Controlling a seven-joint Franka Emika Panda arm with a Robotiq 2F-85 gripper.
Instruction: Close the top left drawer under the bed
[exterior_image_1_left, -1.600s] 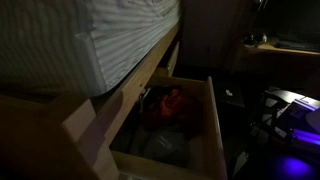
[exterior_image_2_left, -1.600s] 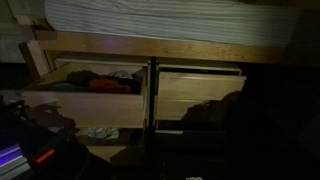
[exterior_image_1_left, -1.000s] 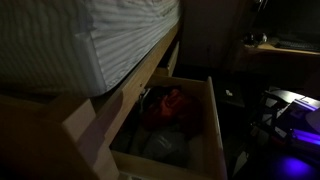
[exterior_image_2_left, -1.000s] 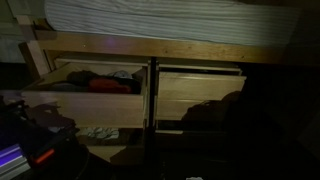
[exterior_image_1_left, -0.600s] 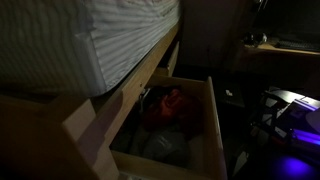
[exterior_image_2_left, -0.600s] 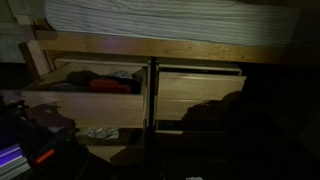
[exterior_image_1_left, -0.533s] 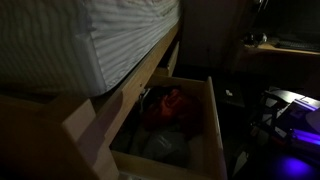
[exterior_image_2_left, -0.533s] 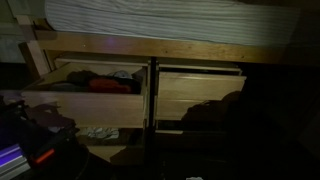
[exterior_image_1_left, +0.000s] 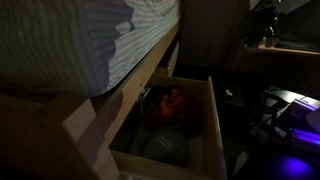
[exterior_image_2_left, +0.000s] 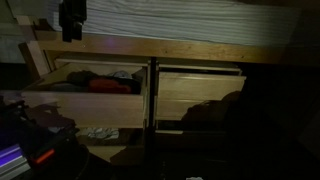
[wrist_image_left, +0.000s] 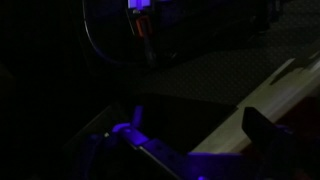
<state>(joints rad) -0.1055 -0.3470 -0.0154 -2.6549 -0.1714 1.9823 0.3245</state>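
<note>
The top left drawer (exterior_image_2_left: 85, 106) under the bed stands pulled out, with red clothing (exterior_image_2_left: 108, 85) inside. In an exterior view its wooden side wall (exterior_image_1_left: 215, 120) and the red clothing (exterior_image_1_left: 172, 103) show from above. My gripper (exterior_image_2_left: 72, 28) hangs as a dark shape high above the drawer's left part, in front of the mattress, apart from the drawer. In the wrist view the gripper (wrist_image_left: 195, 140) shows two fingers wide apart with nothing between them, over pale wood (wrist_image_left: 275, 95).
The striped mattress (exterior_image_1_left: 60, 40) overhangs the drawers. The top right drawer (exterior_image_2_left: 200, 96) is slightly out. The lower left drawer (exterior_image_2_left: 100, 132) is open with cloth in it. Equipment with a purple light (exterior_image_1_left: 290, 125) stands beside the drawers. The room is very dark.
My gripper has come into an exterior view above the open drawer, and a new shadow falls on the mattress. The drawer has not moved.
</note>
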